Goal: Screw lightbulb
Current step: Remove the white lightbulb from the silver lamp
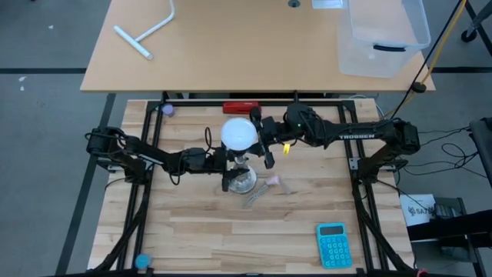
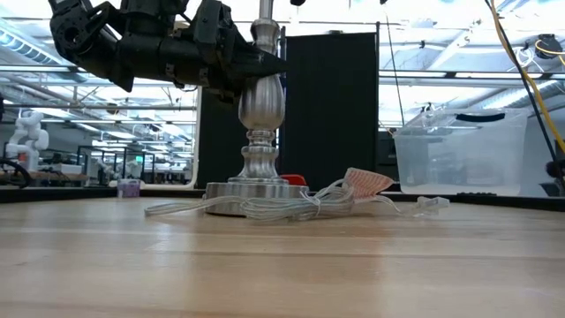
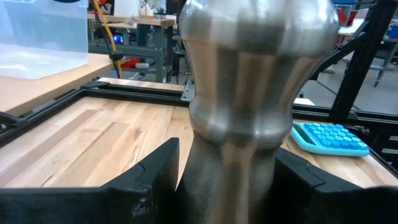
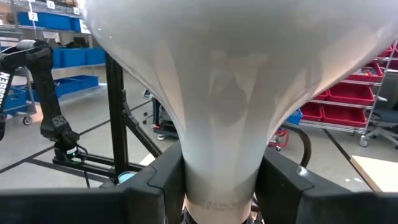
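The right gripper (image 4: 217,186) squeezes the neck of the one white lightbulb (image 1: 239,133), held over the lamp (image 2: 262,132). The left gripper (image 3: 217,186) is clamped around the lamp's silver stem. One blue calculator (image 1: 334,245) lies near the wooden table's (image 1: 200,231) corner. One clear bin (image 1: 384,35) sits on the far desk.

I can read one word clearly: "TROSSEN" in white capitals along the right arm (image 1: 355,137), at about three o'clock from the middle of the bench in my overhead view. A white sheet (image 1: 419,206) off the bench's edge near four o'clock carries dark printing, too small to read. The keys of the blue calculator (image 1: 333,245) at five o'clock are also unreadable.
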Robot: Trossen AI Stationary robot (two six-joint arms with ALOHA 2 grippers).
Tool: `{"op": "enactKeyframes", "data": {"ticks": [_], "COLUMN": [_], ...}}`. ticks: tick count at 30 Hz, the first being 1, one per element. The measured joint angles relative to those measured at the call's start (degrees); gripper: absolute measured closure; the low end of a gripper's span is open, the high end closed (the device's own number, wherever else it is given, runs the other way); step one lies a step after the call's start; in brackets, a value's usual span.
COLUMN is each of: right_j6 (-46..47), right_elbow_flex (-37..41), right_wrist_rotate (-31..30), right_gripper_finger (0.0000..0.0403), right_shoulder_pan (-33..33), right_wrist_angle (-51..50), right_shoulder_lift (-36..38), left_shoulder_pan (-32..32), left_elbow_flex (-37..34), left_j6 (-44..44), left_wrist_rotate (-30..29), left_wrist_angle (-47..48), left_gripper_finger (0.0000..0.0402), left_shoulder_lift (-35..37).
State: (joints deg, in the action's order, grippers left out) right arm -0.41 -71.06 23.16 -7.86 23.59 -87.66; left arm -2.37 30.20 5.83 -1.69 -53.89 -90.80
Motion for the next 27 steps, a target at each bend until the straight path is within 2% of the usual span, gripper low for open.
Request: {"op": "enactKeyframes", "data": {"ticks": [4, 12, 15, 21, 27], "right_j6": [-0.24, -0.5, -0.48, -3.49, -8.74], "right_elbow_flex": [-0.12, -0.6, -0.6, -0.6, -0.58], "right_wrist_rotate": [-0.2, -0.46, -0.46, -0.61, -2.47], "right_gripper_finger": [0.0235, 0.0124, 0.0096, 0.0082, 0.0086], "right_shoulder_pan": [0.08, 0.04, 0.04, 0.04, -0.35], "right_wrist_angle": [0.05, 1.99, 1.87, -1.81, -12.79], "right_shoulder_lift": [0.0, 0.28, 0.4, 2.53, 6.8], "left_shoulder_pan": [0.0, -0.07, -0.07, -0.07, -0.07], "left_elbow_flex": [-0.04, -0.09, -0.07, -0.02, 0.0], "left_j6": [0.14, -0.11, -0.09, -0.09, -0.1], "left_wrist_rotate": [-0.04, -0.07, -0.12, -0.13, -0.06], "left_wrist_angle": [0.06, 0.2, 0.22, 0.24, 0.39], "left_gripper_finger": [0.0211, 0.0211, 0.0211, 0.0211, 0.0211], "left_shoulder_lift": [0.0, 0.0, 0.0, 0.0, 0.0]}}
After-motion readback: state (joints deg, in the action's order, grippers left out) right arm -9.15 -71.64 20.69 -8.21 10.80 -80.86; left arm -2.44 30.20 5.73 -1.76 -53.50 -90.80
